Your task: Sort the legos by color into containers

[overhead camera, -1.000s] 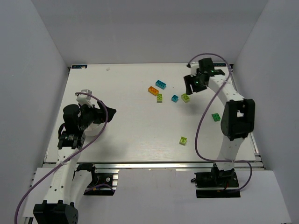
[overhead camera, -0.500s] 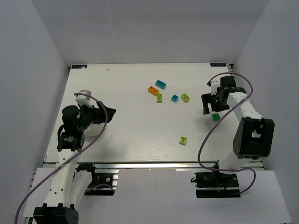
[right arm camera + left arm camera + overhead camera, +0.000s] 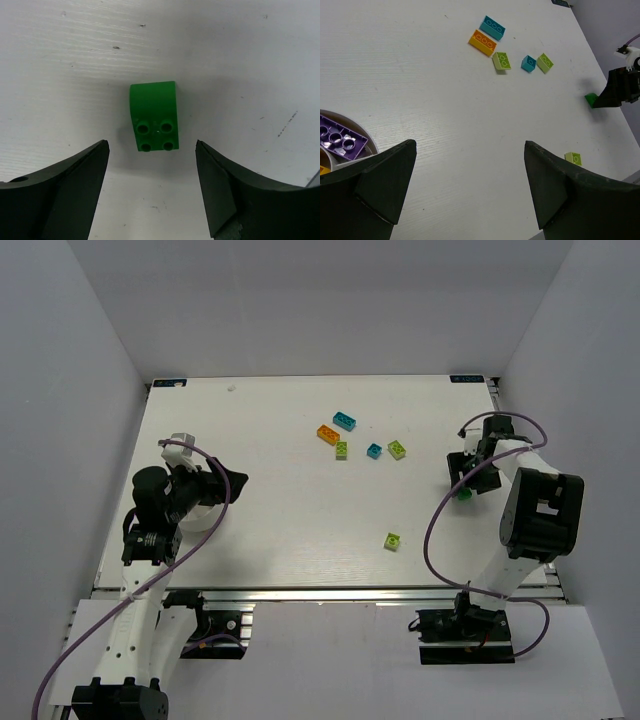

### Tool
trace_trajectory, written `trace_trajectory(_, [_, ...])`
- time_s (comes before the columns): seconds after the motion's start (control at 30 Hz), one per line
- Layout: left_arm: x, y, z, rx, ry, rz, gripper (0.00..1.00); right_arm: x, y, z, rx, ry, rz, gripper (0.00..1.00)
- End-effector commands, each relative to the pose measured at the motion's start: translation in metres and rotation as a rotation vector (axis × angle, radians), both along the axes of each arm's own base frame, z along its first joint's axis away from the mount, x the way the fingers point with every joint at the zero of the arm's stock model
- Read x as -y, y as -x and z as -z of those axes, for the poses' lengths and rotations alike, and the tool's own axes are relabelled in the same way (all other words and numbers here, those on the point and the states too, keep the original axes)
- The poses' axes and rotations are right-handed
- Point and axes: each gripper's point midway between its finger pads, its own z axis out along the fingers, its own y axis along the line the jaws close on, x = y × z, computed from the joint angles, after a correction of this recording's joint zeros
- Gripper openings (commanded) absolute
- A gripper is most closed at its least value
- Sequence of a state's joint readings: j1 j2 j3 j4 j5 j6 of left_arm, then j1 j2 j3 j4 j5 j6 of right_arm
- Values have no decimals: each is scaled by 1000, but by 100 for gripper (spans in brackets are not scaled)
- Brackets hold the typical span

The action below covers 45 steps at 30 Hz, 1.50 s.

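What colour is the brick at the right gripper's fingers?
The brick is plain dark green, best seen in the right wrist view.

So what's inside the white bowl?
A purple brick lies in one compartment of the bowl, an orange sliver in the next. The rest is cut off by the frame or covered by the left fingers.

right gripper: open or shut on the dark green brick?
Open. The right gripper straddles the dark green brick, with table showing between it and each finger; no contact.
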State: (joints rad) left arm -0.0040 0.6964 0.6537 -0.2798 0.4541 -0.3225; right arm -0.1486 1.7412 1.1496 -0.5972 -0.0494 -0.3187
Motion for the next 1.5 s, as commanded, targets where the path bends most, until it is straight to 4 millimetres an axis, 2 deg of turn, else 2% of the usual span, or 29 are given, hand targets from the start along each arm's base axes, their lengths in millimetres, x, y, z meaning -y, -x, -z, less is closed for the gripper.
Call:
trace_trajectory(0.0, [1,0,-17,46,-3,4,98,3,-19,-5,49,-11,-7,75])
trace_trajectory(0.23, [2,0,-17,46,-1,10,98,4,-24,6,32,-27,-12,67])
trace_trajectory(0.27, [3,0,-17,48,1,18,98,4,-25,7,35,-27,-14,58])
trace_trajectory(0.33, [12,5,-22,64,18,80,98,2,-24,8,37,-32,-25,49])
trace_trajectory(0.37, [16,6,-26,88,27,104,98,3,-23,8,37,-29,-31,41])
trace_trajectory(0.53, [39,12,-18,40,129,226,95,0,-21,2,63,-32,-68,24])
trace_trajectory(0.57, [45,14,-17,37,153,267,93,-1,-20,1,68,-37,-82,18])
trace_trajectory(0.63, [50,14,-15,-12,209,284,90,-14,-16,-9,101,-82,-165,13])
trace_trajectory(0.67, [58,14,-12,-50,233,322,87,-22,-13,-13,113,-115,-210,10])
trace_trajectory(0.7, [62,14,-11,-89,264,334,86,-47,-7,-27,160,-220,-298,8])
trace_trajectory(0.77, [75,11,-9,-142,295,379,86,-76,10,-45,208,-323,-490,6])
trace_trajectory(0.8, [79,9,-8,-169,308,381,86,-102,20,-59,255,-429,-591,5])
trace_trajectory(0.83, [83,8,-8,-182,308,388,86,-116,26,-75,326,-432,-713,6])
trace_trajectory(0.9, [97,4,-8,-216,315,408,88,-144,36,-100,418,-477,-838,6])
trace_trajectory(0.93, [102,4,-8,-233,320,417,89,-152,37,-106,447,-479,-876,6])
trace_trajectory(0.97, [108,3,-7,-250,328,431,90,-177,42,-113,472,-491,-962,6])
trace_trajectory(1.03, [127,4,-4,-308,346,471,91,-194,43,-128,527,-496,-1031,6])
trace_trajectory(1.07, [133,3,-5,-317,354,484,91,-219,48,-135,547,-513,-1089,6])
trace_trajectory(1.1, [140,2,1,-360,369,487,91,-227,49,-142,571,-508,-1105,5])
trace_trajectory(1.17, [154,1,-6,-357,378,509,92,-257,59,-151,586,-525,-1154,5])
trace_trajectory(1.2, [158,0,-6,-369,383,503,92,-268,60,-158,622,-512,-1183,5])
trace_trajectory(1.37, [179,-8,-14,-379,381,494,92,-296,67,-173,661,-493,-1233,6])
trace_trajectory(1.4, [183,-8,-14,-388,381,498,92,-307,74,-176,658,-503,-1258,6])
trace_trajectory(1.47, [194,-8,-8,-416,377,510,91,-313,75,-180,663,-499,-1258,5])
